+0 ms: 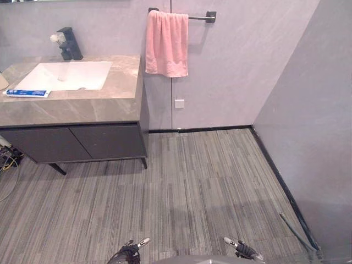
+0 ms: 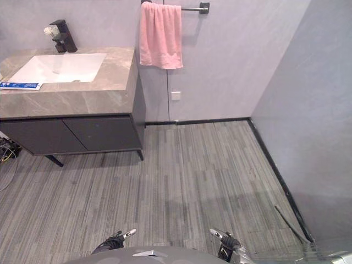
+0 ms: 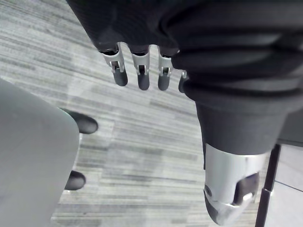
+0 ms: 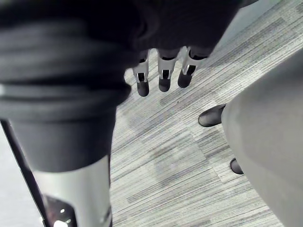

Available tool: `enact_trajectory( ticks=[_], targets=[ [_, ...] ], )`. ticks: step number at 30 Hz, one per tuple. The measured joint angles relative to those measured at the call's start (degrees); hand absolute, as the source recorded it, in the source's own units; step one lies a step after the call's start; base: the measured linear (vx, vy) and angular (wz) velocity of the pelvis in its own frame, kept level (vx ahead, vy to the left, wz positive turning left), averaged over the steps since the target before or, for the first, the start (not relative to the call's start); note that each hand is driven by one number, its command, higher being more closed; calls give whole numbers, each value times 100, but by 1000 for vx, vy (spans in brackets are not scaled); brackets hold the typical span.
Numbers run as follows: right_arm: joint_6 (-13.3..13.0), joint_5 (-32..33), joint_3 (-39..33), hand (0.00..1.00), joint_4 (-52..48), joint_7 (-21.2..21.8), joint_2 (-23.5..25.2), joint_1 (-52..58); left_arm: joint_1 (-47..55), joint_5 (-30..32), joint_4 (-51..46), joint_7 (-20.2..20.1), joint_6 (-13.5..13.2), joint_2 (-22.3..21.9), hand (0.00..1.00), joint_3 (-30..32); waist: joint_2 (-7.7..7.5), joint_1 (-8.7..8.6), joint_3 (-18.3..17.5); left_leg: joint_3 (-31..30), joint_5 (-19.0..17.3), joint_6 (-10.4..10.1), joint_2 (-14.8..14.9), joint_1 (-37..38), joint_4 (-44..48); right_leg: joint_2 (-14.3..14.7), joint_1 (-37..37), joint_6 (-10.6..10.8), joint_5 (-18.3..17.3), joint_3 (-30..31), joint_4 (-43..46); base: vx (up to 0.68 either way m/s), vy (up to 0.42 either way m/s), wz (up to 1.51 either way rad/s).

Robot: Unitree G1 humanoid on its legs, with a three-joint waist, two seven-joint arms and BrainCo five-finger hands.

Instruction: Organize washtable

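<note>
Far left, at the back wall: washtable point(image 1: 82, 107), grey-brown stone top over a dark cabinet point(image 1: 104, 142) with two door fronts, standing on thin dark legs.
Basin: white rectangular sink point(image 1: 69, 74) sunk into the top, toward the wall side.
Tap: dark faucet point(image 1: 71, 44) behind the sink, upright. A small whitish thing sits against it, too small to tell what.
Toothpaste: blue-and-white tube point(image 1: 27, 93) lying flat on the stone at the front left corner of the sink, touching its rim or just beside it; cannot tell which.
Left edge of top: pale rounded object point(image 1: 2, 82), cut off by the frame, not identifiable.
Towel: pink towel point(image 1: 166, 44) draped over the left end of a dark wall bar point(image 1: 201, 17), hanging just right of the washtable's back corner.
Wall: small white plate point(image 1: 179, 103) below the towel.
Floor: grey striped flooring point(image 1: 192, 181), dark skirting along both walls.
Left hand point(image 1: 132, 248): low at the near edge, well apart from the washtable. Its fingers point(image 3: 139, 71) hang straight and relaxed over the floor, nothing in them.
Right hand point(image 1: 240, 247): low at the near edge too. Its fingers point(image 4: 163, 75) are straight and loose, holding nothing.
</note>
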Motion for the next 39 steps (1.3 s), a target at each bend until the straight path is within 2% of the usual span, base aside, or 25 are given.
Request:
enact_trajectory(
  ticks=[12, 15, 17, 18, 19, 20, 22, 23, 24, 25, 27, 28, 29, 31, 32, 33, 34, 35, 36, 37, 38, 39],
  targets=[
    [-1, -1, 81, 0, -1, 4, -7, -3, 0, -11, 12, -40, -34, 12, 0, -2, -3, -3, 2, 5, -2, 1, -8, -57, 18, -13, -46, 3, -2, -42, 7, -2, 2, 0],
    [0, -1, 100, 0, 17, 9, -12, -81, -22, -29, -7, -49, -45, 36, 0, 14, -23, 0, 29, 11, -224, 48, -38, -542, 573, -44, -313, 6, 1, 3, 122, -28, 27, -3],
    [4, -1, 62, 0, 128, 6, -41, -188, -50, -86, -15, -59, -49, 17, 0, 117, 12, 5, 131, 14, -454, 87, -48, -738, 974, -60, -437, 72, -131, 10, 396, -27, 85, 0],
    [1, -2, 96, 0, 92, -3, -46, -229, -120, -166, -44, -83, -54, -1, 0, 109, 31, 12, 314, 6, -768, 160, -77, -864, 1379, -151, -671, 266, -578, -102, 1138, -46, 129, 13],
    [2, -3, 121, 0, 67, -6, -48, -229, -132, -222, -75, -94, -52, -8, 0, 106, 4, 20, 350, -7, -849, 205, -110, -931, 1492, -213, -810, 384, -752, -145, 1484, -52, 141, 18],
    [7, -11, 230, 0, -83, -12, -44, -199, -152, -264, -101, -100, -56, -16, 0, 116, 39, 18, 393, -22, -953, 235, -131, -976, 1581, -290, -1135, 378, -882, -223, 2220, -23, 82, 13],
    [-57, -149, 477, 0, -517, -26, -16, -169, -203, -298, -138, -108, -51, 38, 0, 123, -51, 19, 567, -17, -1054, 310, -128, -878, 1717, -556, -2080, 253, -953, -525, 4295, 90, 50, 17],
    [-103, -211, 474, 0, -577, -30, 9, -177, -241, -296, -190, -104, -46, 53, 0, 157, -91, 29, 605, 19, -1120, 296, -88, -787, 1732, -671, -2316, 213, -1005, -657, 4782, 148, 18, 5],
    [-120, -224, 457, 0, -568, -38, 12, -183, -228, -297, -206, -100, -46, 54, 0, 186, -93, 42, 610, 32, -1158, 297, -57, -697, 1712, -745, -2396, 168, -1044, -791, 4890, 161, -11, -23],
    [-124, -220, 400, 0, -557, -72, 27, -183, -213, -289, -183, -90, -34, 54, 0, 236, -94, 57, 611, 78, -1199, 256, 7, -436, 1540, -872, -2424, 146, -1057, -1112, 4652, 212, -46, -36],
    [-143, -152, 274, 0, -504, -110, 45, -259, -238, -257, -49, -97, -32, 74, 0, 215, -72, 1, 612, 124, -1237, 189, 138, -168, 1226, -823, -2413, 209, -949, -1437, 3488, 250, -75, -29],
    [-136, 3, 219, 0, -442, -126, 55, -275, -300, -237, 46, -111, -19, 87, 0, 150, -97, -55, 626, 127, -1263, 128, 181, 24, 977, -723, -2426, 310, -546, -1470, 2126, 206, -76, -6],
    [-124, 3, 188, 0, -378, -133, 47, -272, -324, -234, 60, -117, -16, 83, 0, 105, -122, -81, 655, 100, -1274, 7, 180, 140, 849, -693, -2431, 405, -213, -1449, 1404, 208, -86, -1],
    [-108, 192, 64, 0, -315, -138, 40, -290, -352, -190, 79, -126, -11, 95, 0, 109, -148, -170, 669, -40, -1396, -147, 211, 352, 763, -667, -2521, 476, 60, -1329, 837, 242, -200, 36],
    [-110, 228, 37, 0, -317, -137, 20, -290, -377, -189, 76, -134, -12, 98, 0, 111, -73, -219, 670, -138, -1609, -360, 424, 482, 783, -557, -2500, 338, 163, -1344, 912, 414, -360, 68],
    [-109, 225, 38, 0, -319, -136, 12, -288, -310, -182, 55, -141, -12, 117, 0, 119, -16, -230, 636, -174, -1716, -450, 580, 561, 854, -468, -2472, 213, 161, -1343, 1010, 564, -483, 79],
    [-108, 222, -2, 0, -308, -140, 42, -292, -265, -180, -37, -156, -23, 198, 0, 135, -37, -223, 619, -321, -1814, -543, 758, 480, 1436, -243, -2392, -229, 592, -1317, 1230, 604, -514, 46],
    [-114, 227, -49, 0, -299, -133, 62, -350, -251, -183, -109, -157, -22, 200, 0, 233, 63, -140, 622, -371, -1794, -612, 1034, 157, 2471, -12, -2263, -417, 490, -1383, 1454, 534, -488, 29],
    [-129, 228, -59, 0, -322, -133, 63, -380, -226, -192, -153, -155, -24, 210, 0, 287, 83, -137, 613, -365, -1632, -804, 1133, -141, 3186, 93, -2175, -472, 321, -1405, 1489, 384, -402, -16],
    [-188, 224, -55, 0, -415, -129, 76, -441, -117, -201, -210, -157, -20, 122, 0, 347, 207, -76, 674, -449, -854, -795, 1270, -763, 4774, 332, -1883, -592, 75, -1359, 1469, 212, -245, -34],
    [-201, 224, -15, 0, -463, -136, 69, -469, -96, -210, -228, -165, -19, 65, 0, 332, 277, -2, 706, -492, -758, -854, 1310, -1010, 5438, 447, -1719, -666, 4, -1284, 1438, 344, -287, -67],
    [-194, 223, 13, 0, -450, -138, 65, -549, -131, -279, -314, -191, -31, 34, 0, 328, 347, 115, 784, -461, -796, -798, 1323, -1392, 6400, 606, -1346, -803, -95, -1109, 1339, 469, -297, -68]
  ],
)
